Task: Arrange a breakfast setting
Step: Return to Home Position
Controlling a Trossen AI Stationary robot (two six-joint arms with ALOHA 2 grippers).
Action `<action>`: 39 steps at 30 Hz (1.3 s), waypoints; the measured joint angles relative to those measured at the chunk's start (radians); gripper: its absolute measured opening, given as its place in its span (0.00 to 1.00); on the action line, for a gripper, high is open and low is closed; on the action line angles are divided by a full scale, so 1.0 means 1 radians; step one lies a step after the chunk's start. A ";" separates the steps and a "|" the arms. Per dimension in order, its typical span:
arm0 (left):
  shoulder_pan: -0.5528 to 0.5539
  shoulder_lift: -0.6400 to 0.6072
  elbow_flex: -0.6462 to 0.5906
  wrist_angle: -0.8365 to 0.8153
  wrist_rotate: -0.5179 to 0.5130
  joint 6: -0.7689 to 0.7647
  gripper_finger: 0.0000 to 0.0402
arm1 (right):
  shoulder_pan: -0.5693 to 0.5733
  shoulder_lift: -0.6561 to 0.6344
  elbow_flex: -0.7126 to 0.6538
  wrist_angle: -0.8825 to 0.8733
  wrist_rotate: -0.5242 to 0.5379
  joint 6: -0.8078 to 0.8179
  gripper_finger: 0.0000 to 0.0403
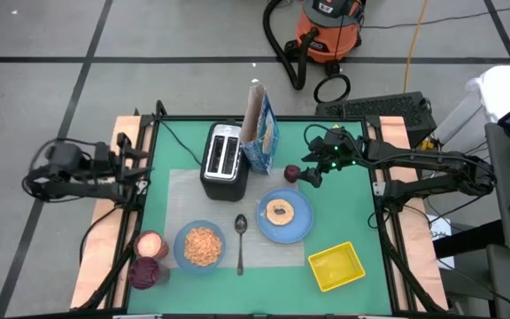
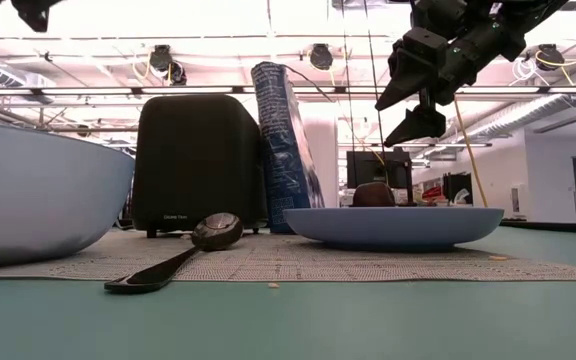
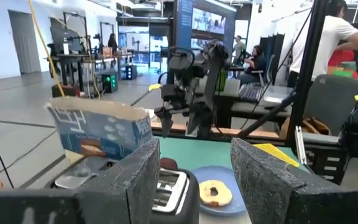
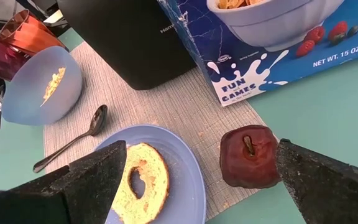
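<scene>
Breakfast setting: all of it lies gathered round the toaster (image 1: 222, 159), so take that as your marker and read across the overhead view. Well to the toaster's left, off the grey mat (image 1: 180, 190), your left gripper (image 3: 194, 152) waits at the table's edge, fingers half open with nothing between them. Below and left of the toaster stand two cups (image 1: 151, 245), then the light-blue bowl (image 1: 200, 245) on the mat, with cereal in it. Straight below the toaster lies the metal spoon (image 1: 241, 239). Its long axis runs the same way as the toaster's slots, bowl end toward the toaster, and it touches neither bowl nor plate. Just right of the toaster stands the blue cereal box (image 1: 262, 128). Below and right of the toaster sits the light-blue plate (image 1: 303, 202), with the browned bagel (image 1: 280, 211) flat at its middle. Right of the toaster, past the box, the dark red fruit (image 1: 291, 172) rests at the mat's edge, just beside the plate's rim.

Your right gripper (image 1: 312, 175) is the one that matters. It hangs over that fruit, a touch to its right and clear above it in the level view, fingers wide apart and holding nothing. The fruit lies beneath the gap between them, so I judge that going home calls for lifting first, then drawing off rightward, away from the toaster. The setting looks complete. Farthest right and below, the yellow tray (image 1: 336, 266) is out of the path.
</scene>
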 joint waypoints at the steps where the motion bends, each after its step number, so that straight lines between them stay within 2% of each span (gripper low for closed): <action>1: 0.000 -0.020 -0.031 0.015 0.000 0.000 0.50 | 0.000 0.000 0.000 0.000 0.000 0.000 0.99; 4: 0.000 -0.060 -0.102 0.040 -0.001 0.002 0.50 | 0.000 0.000 0.000 0.000 0.000 -0.001 0.99; 18: 0.000 -0.060 -0.316 0.150 -0.019 -0.001 0.50 | 0.000 0.000 -0.001 0.016 0.000 -0.001 0.99; 26: 0.000 -0.060 -0.423 0.267 -0.019 0.016 0.50 | 0.002 0.000 -0.001 0.116 -0.012 -0.055 0.97; 31: 0.000 -0.060 -0.493 0.347 -0.019 0.019 0.50 | 0.020 -0.013 -0.001 0.180 -0.065 -0.076 0.88; 39: 0.000 -0.060 -0.599 0.462 -0.019 0.021 0.50 | 0.060 -0.168 -0.001 0.151 -0.080 -0.079 0.57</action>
